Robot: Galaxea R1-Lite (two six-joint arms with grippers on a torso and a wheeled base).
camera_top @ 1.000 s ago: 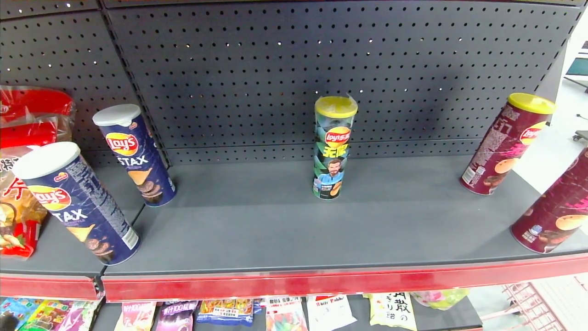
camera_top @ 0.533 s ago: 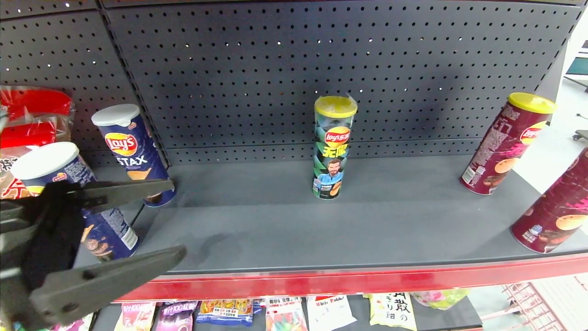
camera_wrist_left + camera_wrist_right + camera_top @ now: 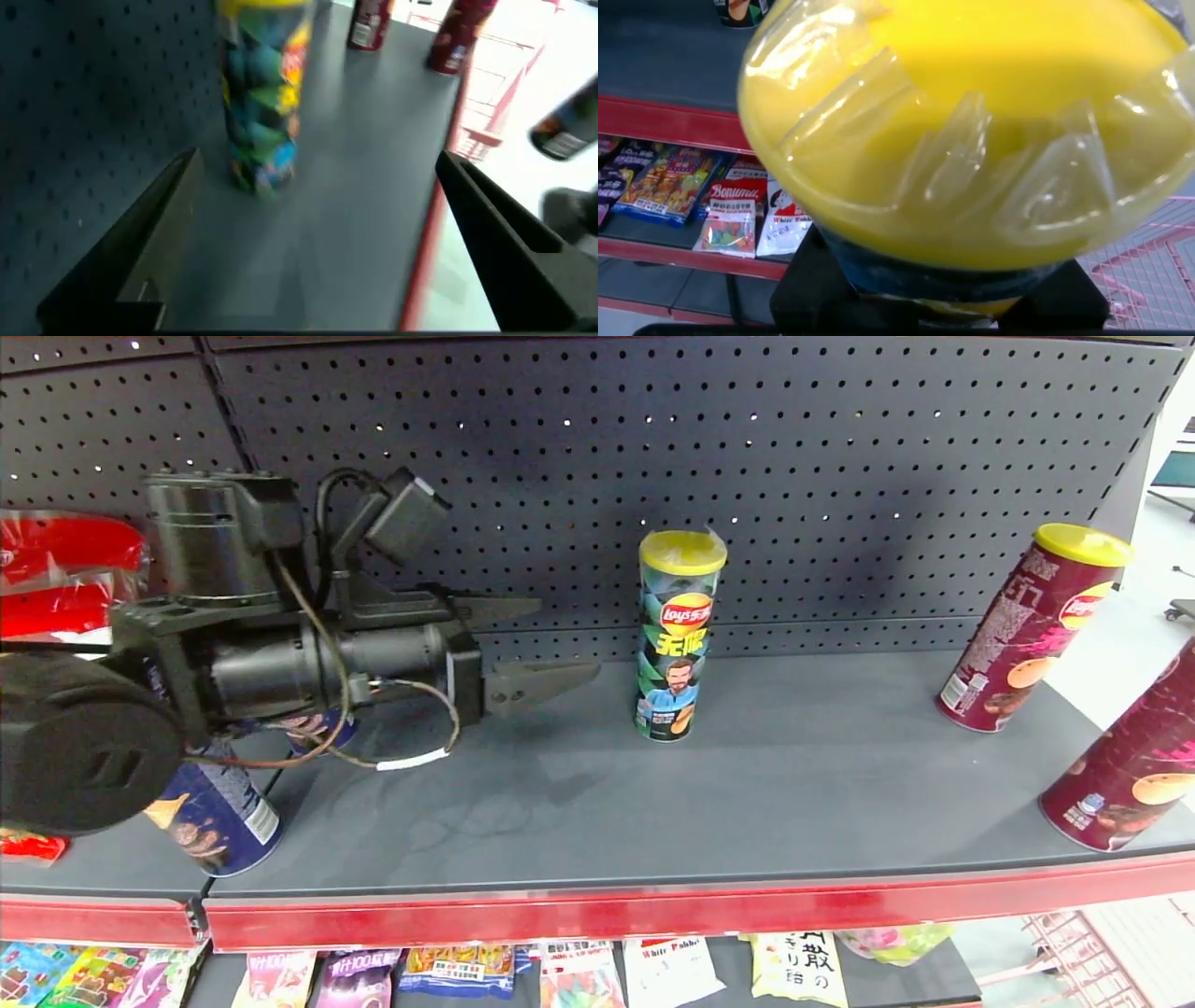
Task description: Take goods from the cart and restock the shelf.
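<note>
Yellow-lidded, the green chip can (image 3: 680, 635) stands upright on the grey shelf (image 3: 794, 784) right of my empty, wide-spread left fingers (image 3: 541, 679); my right fingers (image 3: 822, 291) clasp a second can (image 3: 971, 121).

Dark perforated back panel (image 3: 747, 476) behind, pinpricks of light through its holes; pale floor (image 3: 1120, 644) off right, brightly lit.
</note>
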